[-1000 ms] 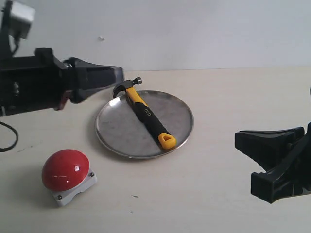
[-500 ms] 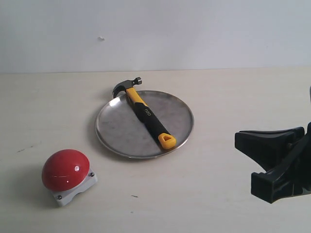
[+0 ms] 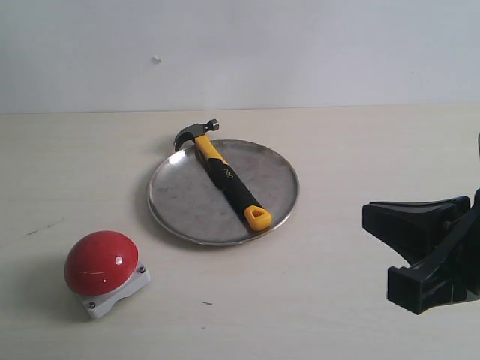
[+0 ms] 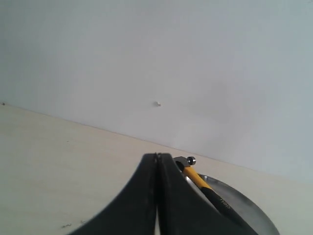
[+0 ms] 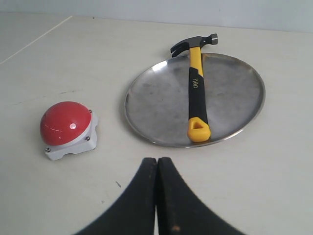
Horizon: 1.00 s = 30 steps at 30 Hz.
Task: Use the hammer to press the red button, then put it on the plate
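Hammer with yellow-and-black handle and dark steel head lies across the round shallow stainless-steel plate — its head sticks out over the rim at about 11 o'clock, and the yellow handle end rests just inside the rim at about 5 o'clock. The large glossy red dome button on a light-grey square base stands on the pale desk at about 7 o'clock from the plate, apart from it. The left tool has its black fingers pressed fully together and grips nothing — the right tool is likewise closed and empty.
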Motion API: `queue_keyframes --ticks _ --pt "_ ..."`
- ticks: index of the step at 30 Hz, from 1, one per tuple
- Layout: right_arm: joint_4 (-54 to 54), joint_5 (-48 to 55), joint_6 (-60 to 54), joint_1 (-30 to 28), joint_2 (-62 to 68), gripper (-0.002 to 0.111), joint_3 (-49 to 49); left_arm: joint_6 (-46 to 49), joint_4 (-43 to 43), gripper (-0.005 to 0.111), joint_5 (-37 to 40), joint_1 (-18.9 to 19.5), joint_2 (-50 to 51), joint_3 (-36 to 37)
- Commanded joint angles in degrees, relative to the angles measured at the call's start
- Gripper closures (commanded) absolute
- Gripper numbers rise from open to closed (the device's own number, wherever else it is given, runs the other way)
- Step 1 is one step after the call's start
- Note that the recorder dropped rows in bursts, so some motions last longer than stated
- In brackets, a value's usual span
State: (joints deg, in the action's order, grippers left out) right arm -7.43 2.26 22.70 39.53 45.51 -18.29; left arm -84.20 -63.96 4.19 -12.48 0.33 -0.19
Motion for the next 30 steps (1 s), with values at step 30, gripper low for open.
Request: queue_keyframes --ticks 30 --pt "1.35 -0.23 -0.04 0.11 -0.15 0.108 0.27 69.34 50.95 0.107 6.43 0.49 -0.33 0.19"
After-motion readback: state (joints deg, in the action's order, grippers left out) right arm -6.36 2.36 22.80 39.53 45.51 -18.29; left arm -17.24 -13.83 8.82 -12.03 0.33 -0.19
